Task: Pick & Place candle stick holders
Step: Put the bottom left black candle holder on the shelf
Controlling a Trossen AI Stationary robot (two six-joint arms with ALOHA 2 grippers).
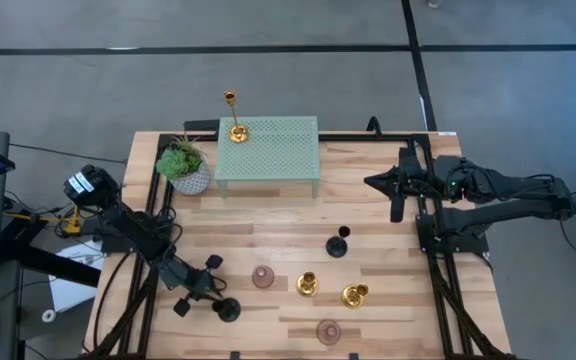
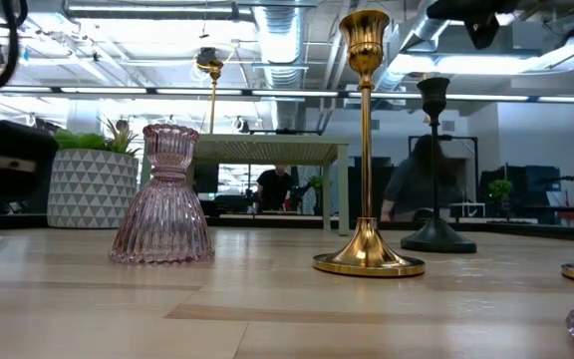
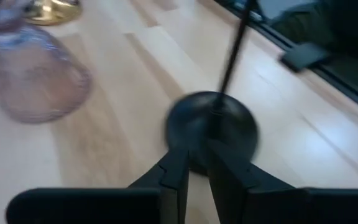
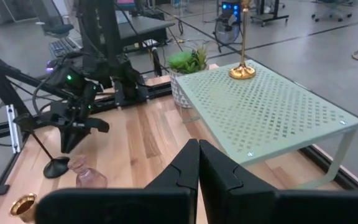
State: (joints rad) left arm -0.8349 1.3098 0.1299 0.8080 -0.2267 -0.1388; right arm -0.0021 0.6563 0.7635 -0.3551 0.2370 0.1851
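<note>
My left gripper (image 1: pixel 211 297) is at the near left of the table, part open at a black candle stick holder (image 1: pixel 228 310). A second black holder (image 1: pixel 338 244) stands mid-table. Two gold holders (image 1: pixel 308 285) (image 1: pixel 354 295) and two pink holders (image 1: pixel 263 277) (image 1: pixel 328 330) stand on their bases near the front. A tall gold holder (image 1: pixel 234 128) stands on the green perforated shelf (image 1: pixel 278 150). My right gripper (image 1: pixel 371 182) is shut and empty, raised at the far right. My left gripper is at the near rim of the black holder's round base (image 3: pixel 199 155) with its two fingers slightly apart. The fingers come slanting down from the table's left. The thin stem (image 3: pixel 232 50) rises away from the fingers and looks tilted in the right wrist view (image 4: pixel 39 148). Whether the base is off the table cannot be told.
A potted green plant (image 1: pixel 183 168) stands left of the shelf. The pink holder (image 3: pixel 33 74) and a gold base (image 3: pixel 51 11) are close ahead of my left gripper. Bare wood lies between the shelf and the front row. People show in the room beyond (image 2: pixel 272 184).
</note>
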